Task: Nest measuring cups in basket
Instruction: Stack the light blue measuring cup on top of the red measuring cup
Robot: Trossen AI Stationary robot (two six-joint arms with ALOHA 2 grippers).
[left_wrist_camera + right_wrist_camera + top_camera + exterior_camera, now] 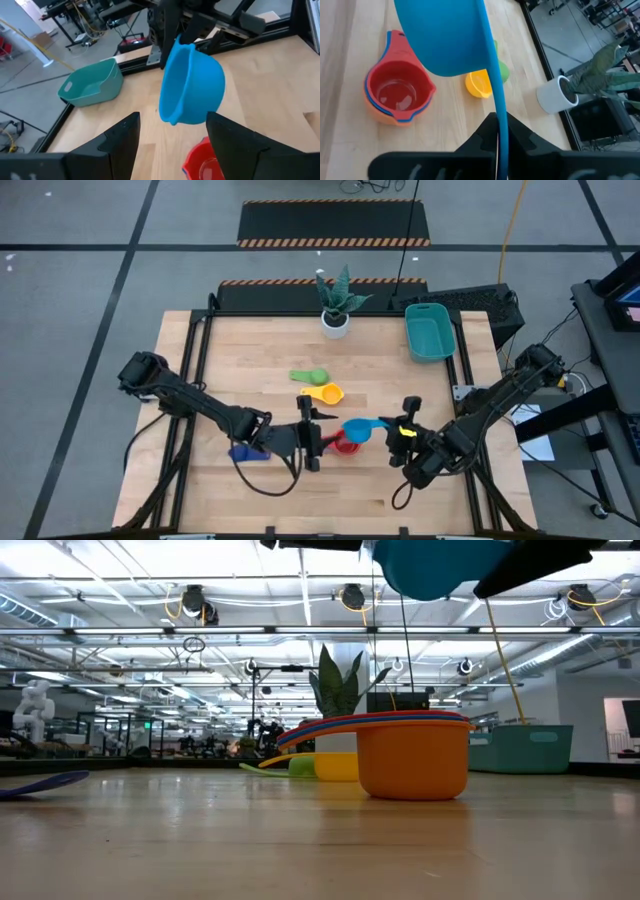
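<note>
A light blue measuring cup (358, 430) hangs in the air above the table's near middle, with my right gripper (401, 430) shut on its handle. Just below it stands a nested stack (397, 92) on its orange base: a red cup on top, a blue rim between, an orange cup (412, 758) outermost. My left gripper (316, 438) stands open beside the stack, its fingers (125, 142) short of the blue cup (192, 82), with nothing between them. A yellow cup (325, 393) and a green cup (310, 376) lie farther back. A dark blue cup (246, 452) lies under my left arm. The teal basket (430, 332) stands at the far right. My right gripper pinches the light blue cup's handle (498, 112) between its two fingers, near the handle's free end. The fingers come from the table's right, slanting down, and lie along the handle. The cup is lifted clear of the table and tipped onto its side.
A white pot with a plant (335, 310) stands at the far edge's middle. Bare wood lies between the loose cups and the basket (92, 82). Black frame rails run along the table's edges.
</note>
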